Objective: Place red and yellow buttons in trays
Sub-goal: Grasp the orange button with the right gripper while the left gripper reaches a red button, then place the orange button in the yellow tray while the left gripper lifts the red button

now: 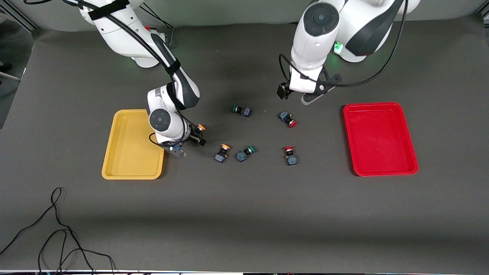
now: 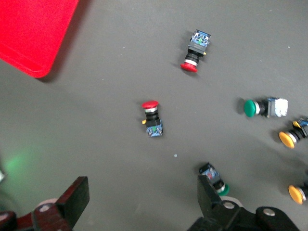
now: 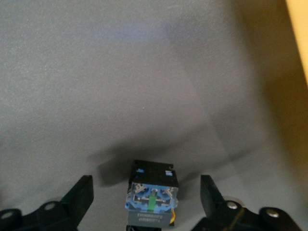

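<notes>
Right gripper [image 1: 193, 134]: you had it low over the table, just beside the yellow tray [image 1: 131, 145], at the tray's edge toward the middle of the table.
Right jaws: released. Its fingers [image 3: 79, 197] stood apart on either side of the first yellow button [image 1: 201, 128], with a gap on each side in the right wrist view.
First yellow button: between those fingers, blue-black body [image 3: 151, 202] toward the wrist camera. I couldn't tell whether it was resting on the table.
Yellow tray: toward the right arm's end of the table, nothing in it. Only its rim [image 3: 301, 38] showed in the right wrist view.
Left gripper [image 1: 305, 100]: you had it up in the air over bare table, near the first red button [image 1: 287, 118].
Left jaws: released, spread wide, with nothing between the fingers [image 2: 74, 199].
First red button: on its side on the table [image 2: 151, 119], well apart from the red tray [image 1: 378, 139].
Second red button [image 1: 290, 155]: on the table, nearer the front camera than the first, cap pointing away from that camera [image 2: 195, 51].
Second yellow button [image 1: 222, 152]: on the table, just beside a green button [image 1: 244, 153], between the yellow tray and the second red button.
Other green button [image 1: 241, 110]: on the table, farther from the front camera, partly hidden by a finger in the left wrist view [image 2: 216, 180].
Red tray: toward the left arm's end of the table, nothing in it, with one corner showing in the left wrist view [image 2: 33, 33].
</notes>
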{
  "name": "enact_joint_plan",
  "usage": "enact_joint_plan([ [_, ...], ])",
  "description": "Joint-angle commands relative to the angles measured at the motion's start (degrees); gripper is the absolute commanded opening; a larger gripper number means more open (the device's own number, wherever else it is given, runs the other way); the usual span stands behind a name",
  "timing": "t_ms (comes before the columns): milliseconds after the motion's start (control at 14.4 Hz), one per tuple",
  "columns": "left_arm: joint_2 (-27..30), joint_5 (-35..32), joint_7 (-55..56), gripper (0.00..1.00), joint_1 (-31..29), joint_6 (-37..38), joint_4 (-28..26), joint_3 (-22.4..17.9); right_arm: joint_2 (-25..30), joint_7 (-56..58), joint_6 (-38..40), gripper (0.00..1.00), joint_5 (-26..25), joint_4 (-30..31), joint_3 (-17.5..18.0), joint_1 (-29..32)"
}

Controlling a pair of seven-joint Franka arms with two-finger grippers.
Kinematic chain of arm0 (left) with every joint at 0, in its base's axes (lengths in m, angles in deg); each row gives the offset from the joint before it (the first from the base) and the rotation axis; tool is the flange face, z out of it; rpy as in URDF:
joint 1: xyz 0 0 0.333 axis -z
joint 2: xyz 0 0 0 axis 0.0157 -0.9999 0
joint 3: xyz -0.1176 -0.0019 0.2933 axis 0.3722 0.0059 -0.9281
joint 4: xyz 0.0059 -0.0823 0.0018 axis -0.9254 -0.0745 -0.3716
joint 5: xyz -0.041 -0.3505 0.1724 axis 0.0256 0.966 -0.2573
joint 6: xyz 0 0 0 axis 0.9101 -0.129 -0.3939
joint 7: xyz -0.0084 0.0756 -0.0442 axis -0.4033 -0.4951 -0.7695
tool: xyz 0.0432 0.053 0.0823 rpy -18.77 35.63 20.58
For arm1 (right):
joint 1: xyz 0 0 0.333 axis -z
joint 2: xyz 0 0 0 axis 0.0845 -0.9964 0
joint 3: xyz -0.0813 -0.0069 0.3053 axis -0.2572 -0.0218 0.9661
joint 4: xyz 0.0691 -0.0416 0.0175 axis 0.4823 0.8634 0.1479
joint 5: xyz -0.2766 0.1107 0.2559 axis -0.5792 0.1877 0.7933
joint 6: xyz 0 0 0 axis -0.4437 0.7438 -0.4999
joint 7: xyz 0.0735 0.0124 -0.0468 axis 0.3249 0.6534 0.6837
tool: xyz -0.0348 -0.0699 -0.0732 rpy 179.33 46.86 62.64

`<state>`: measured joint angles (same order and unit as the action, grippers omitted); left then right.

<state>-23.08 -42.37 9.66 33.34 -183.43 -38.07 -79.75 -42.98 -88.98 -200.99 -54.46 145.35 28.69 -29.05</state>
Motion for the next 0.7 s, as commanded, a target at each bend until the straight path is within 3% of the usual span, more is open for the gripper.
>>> enact_joint_plan([
  [0, 1.5, 0.0, 2.5, 1.0, 1.0, -14.0, -12.4, -0.8, 0.3, -0.8, -0.8, 0.95, 1.4, 0.2, -0.5, -1.3],
  [139, -1.0, -0.3, 4.0, 1.0, 2.7, -22.7, -16.9, -0.7, 0.3, -0.8, -0.8, 0.94, 1.4, 0.2, -0.5, -1.3],
  [278, -5.7, -3.1, 5.5, 1.0, 3.0, -26.3, -17.2, -0.6, 0.4, -0.8, -0.8, 0.86, 1.4, 0.7, -0.5, -1.4],
  [348, -7.6, -4.2, 6.6, 1.0, 3.2, -28.7, -17.2, -0.6, 0.6, -0.8, -0.8, 0.79, 1.4, 0.9, -0.5, -1.4],
  [626, -14.9, -4.9, 7.3, 1.0, 4.0, -35.7, -17.2, -0.7, 1.7, 0.0, 0.6, 0.28, 1.4, 0.9, -0.7, -1.3],
])
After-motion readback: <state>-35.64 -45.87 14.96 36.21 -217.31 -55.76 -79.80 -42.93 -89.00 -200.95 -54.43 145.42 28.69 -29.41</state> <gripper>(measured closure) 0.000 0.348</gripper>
